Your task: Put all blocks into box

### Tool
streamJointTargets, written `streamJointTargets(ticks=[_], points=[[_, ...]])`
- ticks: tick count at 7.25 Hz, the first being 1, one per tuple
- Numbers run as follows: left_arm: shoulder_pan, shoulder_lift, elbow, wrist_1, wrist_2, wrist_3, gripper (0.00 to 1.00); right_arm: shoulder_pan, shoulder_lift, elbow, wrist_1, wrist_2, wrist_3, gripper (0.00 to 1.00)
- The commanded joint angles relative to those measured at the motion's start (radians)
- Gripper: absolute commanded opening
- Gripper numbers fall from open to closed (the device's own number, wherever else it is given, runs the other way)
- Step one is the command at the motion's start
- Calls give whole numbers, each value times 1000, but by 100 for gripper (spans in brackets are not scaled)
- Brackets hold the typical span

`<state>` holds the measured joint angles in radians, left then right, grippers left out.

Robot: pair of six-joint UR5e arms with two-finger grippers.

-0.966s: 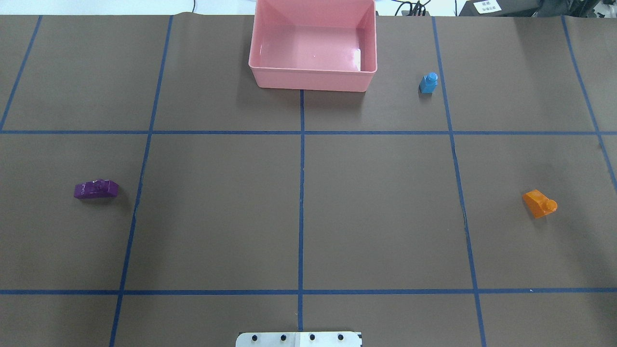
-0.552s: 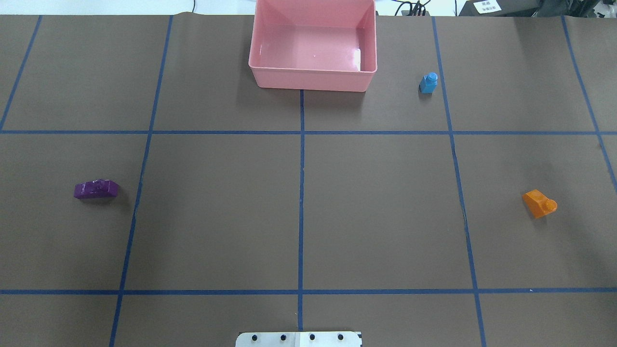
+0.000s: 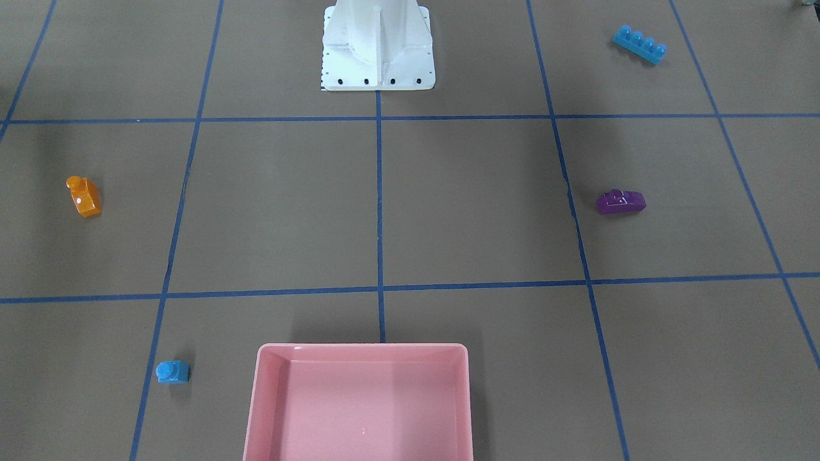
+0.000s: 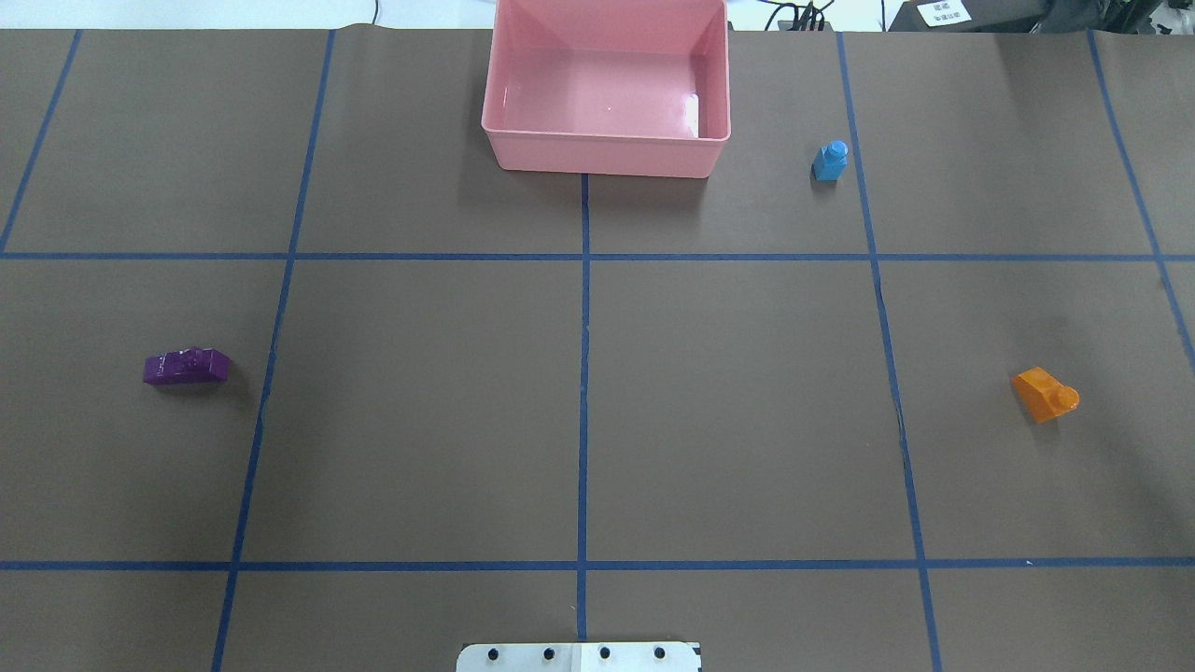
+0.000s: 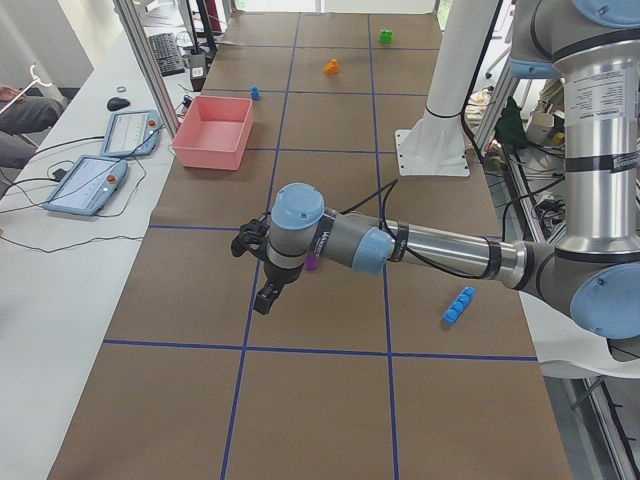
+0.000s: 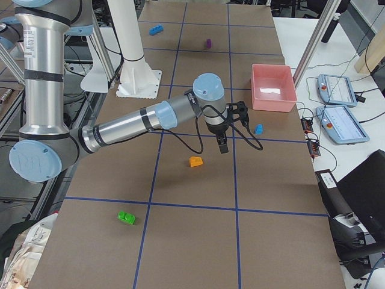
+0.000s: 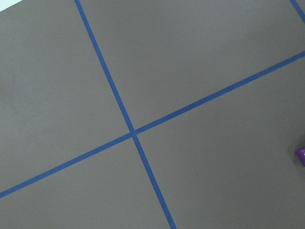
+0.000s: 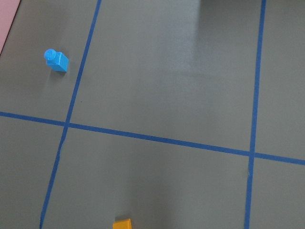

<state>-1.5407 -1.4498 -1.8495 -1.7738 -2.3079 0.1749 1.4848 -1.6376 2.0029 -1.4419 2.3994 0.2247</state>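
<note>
We see our left gripper [image 5: 263,298] hanging just beside the purple block [image 4: 186,366], which lies crosswise by the table's left edge, and our right gripper [image 6: 222,146] near the orange block [image 4: 1045,395], with the box [image 4: 607,157] empty at the far edge, though we cannot tell how far either pair of jaws is open.

Silver tubular arms [image 5: 440,245] with pale-blue joint caps [image 5: 298,205]; white flanged base [image 3: 378,64] with black screws [image 3: 366,82].

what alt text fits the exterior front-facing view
An empty pink box sits bottom centre on a brown, blue-taped table. Outside it lie a small blue brick just left, an orange brick far left, a purple brick right and a long blue brick top right.
</note>
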Motion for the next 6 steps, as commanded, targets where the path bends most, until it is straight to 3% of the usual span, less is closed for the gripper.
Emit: streamJointTargets(ticks=[1, 3, 4, 5, 6], points=[[1, -6, 7, -9, -1, 0, 100, -85, 12, -15, 124, 7, 25, 100], [1, -7, 10, -9, -1, 0, 100, -226, -57, -23, 164, -40, 68, 100], [1, -10, 10, -9, -1, 0, 100, -313, -94, -26, 164, -52, 184, 100], [1, -11, 10, -9, -1, 0, 100, -415, -99, -32, 166, -180, 249, 100], [1, -11, 10, -9, -1, 0, 100, -476, -122, -51, 167, -240, 280, 100]])
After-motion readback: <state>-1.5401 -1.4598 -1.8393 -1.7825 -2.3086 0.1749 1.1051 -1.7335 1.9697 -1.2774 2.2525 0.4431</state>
